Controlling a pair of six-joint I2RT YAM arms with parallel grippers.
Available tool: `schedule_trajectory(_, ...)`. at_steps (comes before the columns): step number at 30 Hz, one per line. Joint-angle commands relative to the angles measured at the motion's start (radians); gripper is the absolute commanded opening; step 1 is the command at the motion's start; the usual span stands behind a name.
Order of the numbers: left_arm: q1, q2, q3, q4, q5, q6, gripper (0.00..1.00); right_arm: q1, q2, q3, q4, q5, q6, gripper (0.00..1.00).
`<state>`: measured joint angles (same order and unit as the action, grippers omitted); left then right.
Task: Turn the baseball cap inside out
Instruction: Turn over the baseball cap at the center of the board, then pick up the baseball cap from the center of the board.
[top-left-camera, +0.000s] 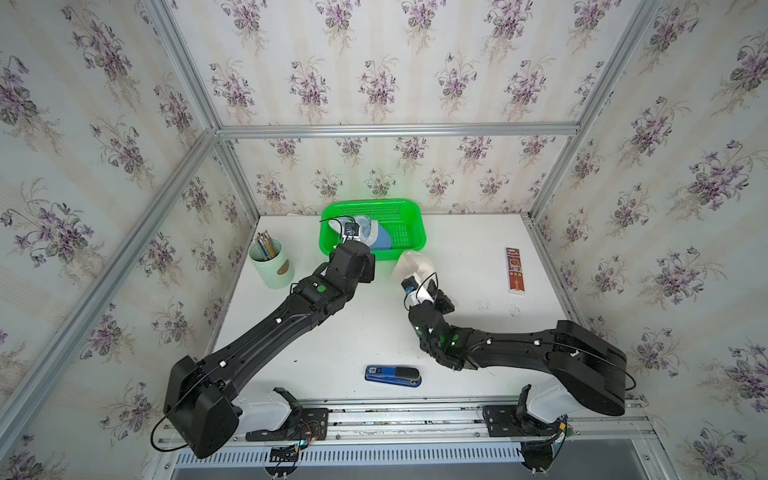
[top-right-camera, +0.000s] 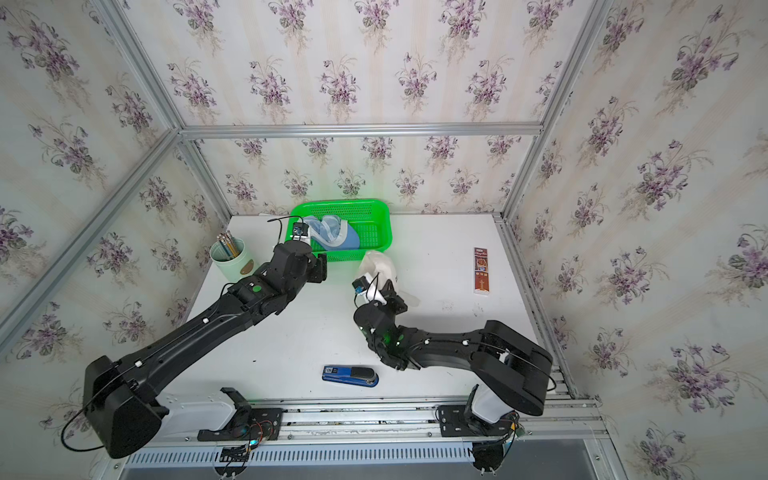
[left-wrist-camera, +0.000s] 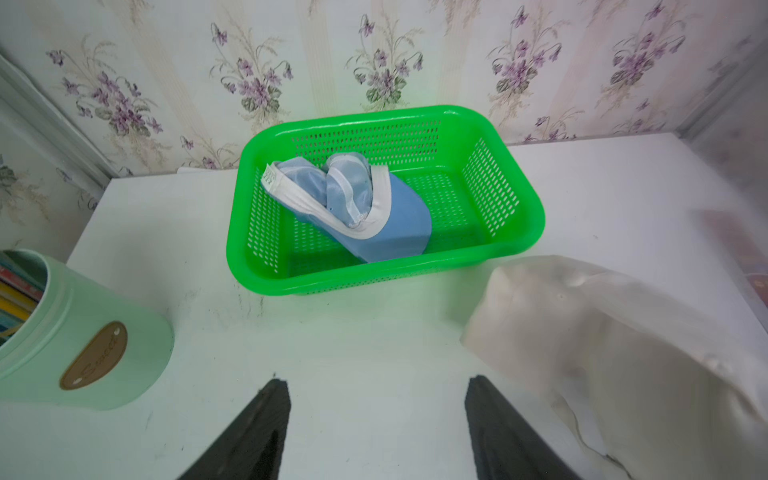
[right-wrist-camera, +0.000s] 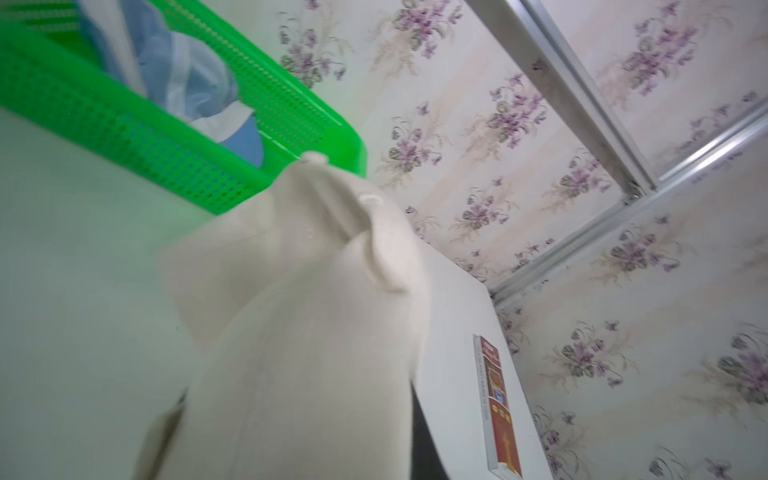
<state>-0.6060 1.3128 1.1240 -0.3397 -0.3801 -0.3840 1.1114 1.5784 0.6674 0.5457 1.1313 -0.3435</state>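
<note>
A cream baseball cap (top-left-camera: 409, 264) stands lifted off the white table, just right of the basket's front corner; it also shows in the left wrist view (left-wrist-camera: 602, 332). My right gripper (top-left-camera: 432, 291) is shut on its lower part. In the right wrist view the cap (right-wrist-camera: 311, 332) drapes over the fingers and hides most of them. My left gripper (left-wrist-camera: 374, 386) hangs open over bare table in front of the green basket (left-wrist-camera: 536, 208), holding nothing. A blue cap (left-wrist-camera: 374, 216) lies in that basket with its pale lining and white sweatband showing.
A mint pencil holder (top-left-camera: 272, 264) stands at the left, close to my left arm. A blue stapler (top-left-camera: 392, 376) lies near the front edge. A brown and red flat box (top-left-camera: 514, 270) lies at the right. Walls close in the back and sides.
</note>
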Motion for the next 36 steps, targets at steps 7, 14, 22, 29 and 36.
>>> schedule_trajectory(7,0.072,0.068,0.01,-0.188,0.159,-0.168,0.71,0.057,-0.03,-0.03,-0.285,-0.133,0.291,0.52)
schedule_trajectory(14,0.08,0.163,0.096,-0.191,0.186,-0.145,0.7,0.062,-0.268,-0.054,-0.454,-0.275,0.398,0.78)
schedule_trajectory(22,0.08,0.21,0.119,-0.172,0.234,-0.136,0.7,-0.087,-0.507,-0.096,-0.554,-0.555,0.577,0.92)
schedule_trajectory(29,0.079,0.223,0.147,-0.189,0.253,-0.122,0.7,-0.529,-0.465,-0.104,-0.677,-0.908,0.914,0.9)
schedule_trajectory(36,0.078,0.218,0.16,-0.206,0.257,-0.112,0.7,-0.742,-0.433,-0.202,-0.544,-1.145,1.021,0.87)
